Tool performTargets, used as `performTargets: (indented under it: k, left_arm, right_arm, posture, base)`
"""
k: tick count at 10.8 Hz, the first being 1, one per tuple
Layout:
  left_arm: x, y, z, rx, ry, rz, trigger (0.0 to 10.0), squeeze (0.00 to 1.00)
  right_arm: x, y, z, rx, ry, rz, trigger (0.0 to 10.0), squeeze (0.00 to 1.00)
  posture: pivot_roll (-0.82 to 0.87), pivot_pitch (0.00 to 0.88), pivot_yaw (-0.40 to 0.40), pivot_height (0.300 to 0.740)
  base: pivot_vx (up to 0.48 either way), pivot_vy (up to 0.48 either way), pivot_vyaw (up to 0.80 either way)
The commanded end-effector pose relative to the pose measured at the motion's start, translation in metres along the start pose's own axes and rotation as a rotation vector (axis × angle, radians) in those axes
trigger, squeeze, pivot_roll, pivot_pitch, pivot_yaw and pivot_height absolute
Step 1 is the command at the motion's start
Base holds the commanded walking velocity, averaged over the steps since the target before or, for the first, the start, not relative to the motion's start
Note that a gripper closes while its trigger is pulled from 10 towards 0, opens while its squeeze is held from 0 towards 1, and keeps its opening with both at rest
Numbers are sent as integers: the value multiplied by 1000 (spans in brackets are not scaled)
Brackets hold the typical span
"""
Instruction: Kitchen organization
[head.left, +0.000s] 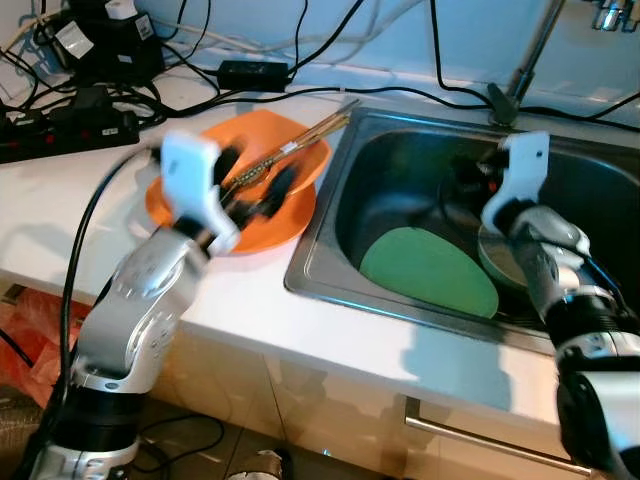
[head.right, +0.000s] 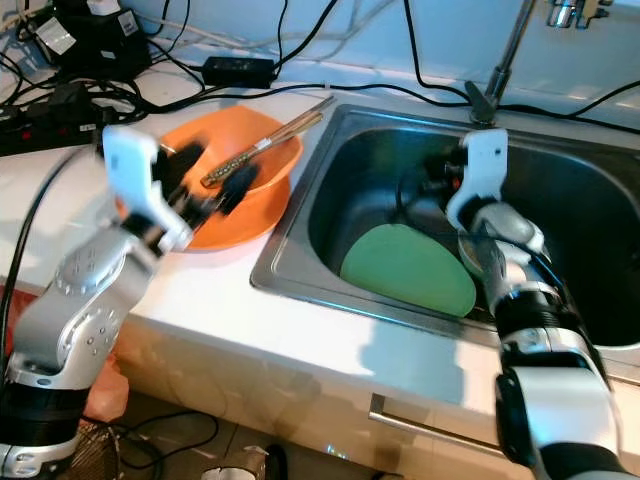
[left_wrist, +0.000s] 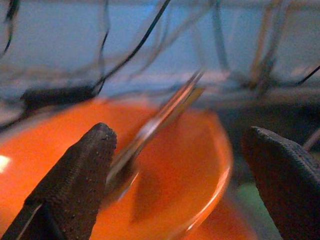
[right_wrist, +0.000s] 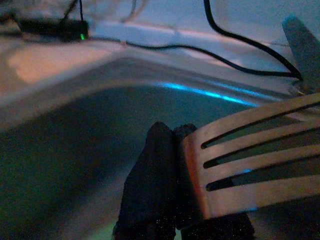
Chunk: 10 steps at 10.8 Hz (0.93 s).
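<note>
An orange bowl (head.left: 270, 228) stands on the white counter left of the sink, with a pair of chopsticks (head.left: 300, 143) lying across it and poking over its far rim. My left gripper (head.left: 250, 190) hovers just above the bowl, open, its fingers (left_wrist: 75, 175) either side of the blurred chopsticks (left_wrist: 165, 115) without touching them. My right gripper (head.right: 435, 180) is over the steel sink (head.left: 400, 140), shut on a slotted metal spatula (right_wrist: 250, 165). A green oval plate (head.left: 430, 270) lies flat on the sink floor.
A black power strip (head.left: 70, 130), an adapter (head.left: 252, 72) and several cables crowd the back of the counter. The faucet stem (head.left: 520, 70) rises behind the sink. A round metal dish (head.left: 495, 255) sits under my right wrist. The cabinet handle (head.left: 480, 440) is below the counter edge.
</note>
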<state>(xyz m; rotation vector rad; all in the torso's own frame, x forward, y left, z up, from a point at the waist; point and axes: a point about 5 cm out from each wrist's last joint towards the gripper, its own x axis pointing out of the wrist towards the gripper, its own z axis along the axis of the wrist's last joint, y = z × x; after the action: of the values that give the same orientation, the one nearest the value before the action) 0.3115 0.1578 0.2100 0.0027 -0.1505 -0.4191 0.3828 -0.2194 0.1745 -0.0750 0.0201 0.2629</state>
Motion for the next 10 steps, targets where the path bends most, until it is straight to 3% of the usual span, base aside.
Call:
performTargets:
  k: [1, 2, 3, 4, 5, 6, 7, 10]
  left_arm:
    - [-1, 7, 3, 25, -18, 23, 10000, 1000]
    - [0, 9, 4, 30, -29, 42, 10000, 1000]
    - [1, 10, 5, 32, -35, 45, 10000, 1000]
    - [1, 14, 5, 48, -38, 48, 10000, 1000]
    - [1, 16, 4, 61, -30, 38, 10000, 969]
    - [2, 17, 4, 65, -28, 33, 10000, 671]
    - [3, 16, 4, 76, -31, 30, 10000, 0]
    - [7, 17, 5, 91, -52, 49, 10000, 0]
  right_arm:
    - [-3, 0, -14, -52, 52, 8, 4863, 0]
    - [-6, -2, -24, -80, 88, 6, 8824, 0]
    - [-8, -4, -28, -101, 113, 1, 10000, 0]
    - [-12, -8, -38, -141, 165, -4, 10000, 0]
    - [-16, -12, -45, -177, 204, -19, 10000, 1000]
    - [-17, -13, -46, -188, 208, -23, 10000, 1000]
    - [-17, -13, -46, -193, 210, -28, 10000, 1000]
    - [-16, -14, -44, -206, 204, -29, 10000, 1000]
  posture:
    - [118, 120, 60, 740]
    - [118, 118, 62, 740]
    - [118, 120, 62, 740]
    - [119, 118, 60, 740]
    - [120, 114, 58, 740]
    - [120, 114, 58, 740]
    - [114, 112, 54, 740]
    - [109, 111, 43, 740]
  base:
    - [0, 0, 0]
    - [0, 0, 0]
    - [0, 0, 0]
    - [0, 0, 0]
    - [0, 0, 0]
    - [0, 0, 0]
    - [0, 0, 0]
    - [0, 0, 0]
